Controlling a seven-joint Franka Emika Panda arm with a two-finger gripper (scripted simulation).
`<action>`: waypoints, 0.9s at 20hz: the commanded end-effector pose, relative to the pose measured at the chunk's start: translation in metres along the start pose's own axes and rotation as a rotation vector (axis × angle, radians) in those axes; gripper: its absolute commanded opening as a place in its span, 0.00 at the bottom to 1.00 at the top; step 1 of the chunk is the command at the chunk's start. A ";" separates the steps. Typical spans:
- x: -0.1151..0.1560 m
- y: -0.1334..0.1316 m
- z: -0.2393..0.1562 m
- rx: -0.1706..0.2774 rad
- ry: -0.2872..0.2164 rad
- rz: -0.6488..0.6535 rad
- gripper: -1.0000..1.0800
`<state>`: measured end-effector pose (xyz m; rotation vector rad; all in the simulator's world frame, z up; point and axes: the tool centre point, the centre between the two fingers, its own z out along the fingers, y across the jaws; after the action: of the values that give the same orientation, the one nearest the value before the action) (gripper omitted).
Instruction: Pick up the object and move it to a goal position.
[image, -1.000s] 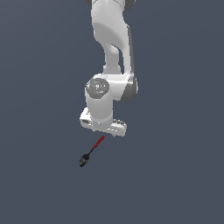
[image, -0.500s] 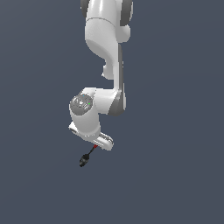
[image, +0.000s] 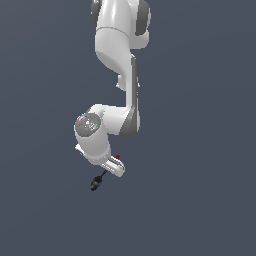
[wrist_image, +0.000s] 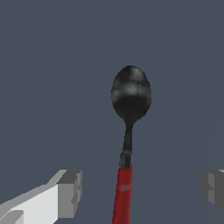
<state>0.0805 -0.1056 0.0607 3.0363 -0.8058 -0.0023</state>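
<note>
The object is a small spoon-like tool with a red handle (wrist_image: 123, 192), a thin dark shaft and a bulbous black end (wrist_image: 131, 94). It lies on the plain dark grey ground. In the wrist view the handle runs between my two grey fingertips (wrist_image: 70, 192), which stand far apart and do not touch it. My gripper (wrist_image: 141, 191) is open. In the exterior view my gripper (image: 109, 167) hangs over the handle and hides most of it. Only the black end (image: 96, 183) and a bit of red (image: 118, 157) show.
The white arm (image: 117, 60) reaches down from the top of the exterior view. Nothing else shows on the uniform dark grey ground (image: 200, 200).
The arm has swung toward the exterior view's left and lowered, bringing the gripper over the tool's red handle. The tool has not moved.
</note>
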 end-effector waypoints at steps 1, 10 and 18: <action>0.000 0.000 0.001 0.000 0.000 0.000 0.96; 0.000 0.000 0.040 0.001 0.001 0.003 0.96; 0.001 0.000 0.050 0.001 0.001 0.003 0.00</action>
<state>0.0808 -0.1058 0.0102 3.0351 -0.8109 -0.0023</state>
